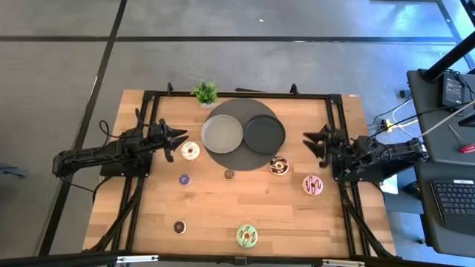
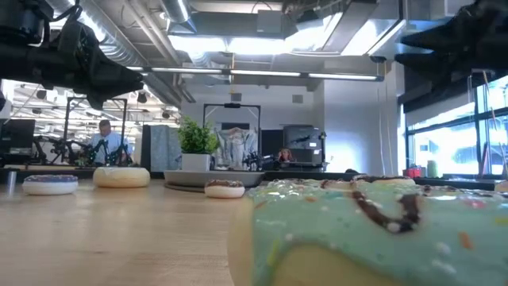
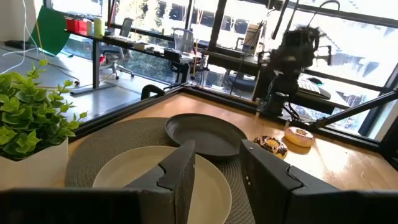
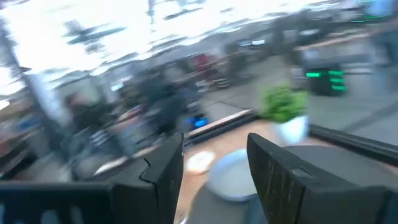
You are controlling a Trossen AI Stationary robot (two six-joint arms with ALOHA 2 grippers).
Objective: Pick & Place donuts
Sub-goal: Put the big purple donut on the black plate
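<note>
Seven donuts lie on the table: four larger, white [image 1: 191, 151], chocolate-sprinkled [image 1: 279, 165], pink [image 1: 312, 185], green [image 1: 247, 236]; three tiny, purple [image 1: 184, 179], brown [image 1: 230, 174], dark [image 1: 179, 227]. Two plates: light grey [image 1: 222, 133], dark grey [image 1: 264, 133]. One potted plant [image 1: 205, 93].

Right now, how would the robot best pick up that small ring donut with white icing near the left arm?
Straight from above, I'd guess: the white-iced ring donut lies flat beside the left gripper, so one finger in its centre hole and one outside could pinch the ring's side.

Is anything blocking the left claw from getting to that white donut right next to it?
Nothing visible does. The left gripper sits open just beside the white donut, with only bare table between them. The right gripper waits at the table's other side.
</note>
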